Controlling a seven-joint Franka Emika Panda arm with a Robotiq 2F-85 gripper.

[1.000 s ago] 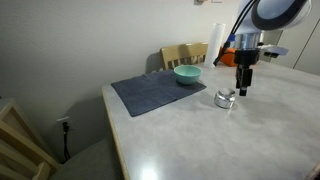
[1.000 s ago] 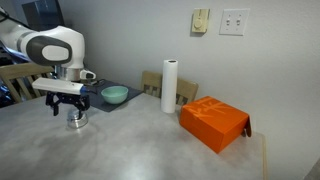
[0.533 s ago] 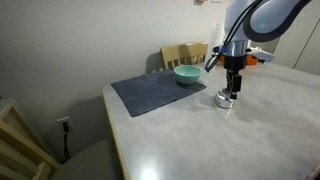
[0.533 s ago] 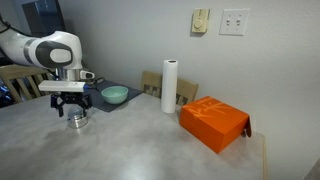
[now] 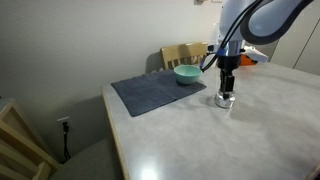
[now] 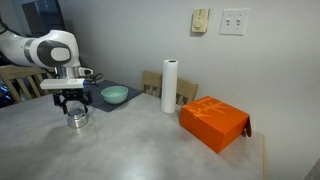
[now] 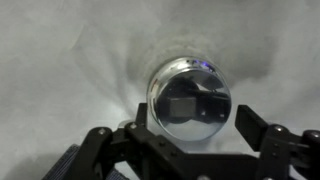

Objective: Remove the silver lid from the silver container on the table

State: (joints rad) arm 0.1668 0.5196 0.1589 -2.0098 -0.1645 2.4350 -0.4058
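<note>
The silver container [image 5: 225, 100] stands on the light grey table [image 5: 200, 145], to the right of a dark mat. In the wrist view the silver lid [image 7: 190, 97] sits on it, round and shiny, and mirrors the gripper. My gripper [image 5: 227, 88] hangs straight over the lid, low down. Its jaws are open, one on each side of the lid with a gap to the rim. In an exterior view the gripper [image 6: 71, 106] covers the top of the container [image 6: 77, 121]. In the wrist view the gripper [image 7: 195, 120] holds nothing.
A teal bowl [image 5: 187, 74] sits on the dark grey mat [image 5: 150, 93] just beyond the container. An orange box [image 6: 213, 122] and a paper towel roll [image 6: 169, 86] stand further along the table. A wooden chair [image 5: 186, 54] is behind the table.
My gripper has moved sideways from beside the container to directly over it and has come down close to the lid. The container has not moved.
</note>
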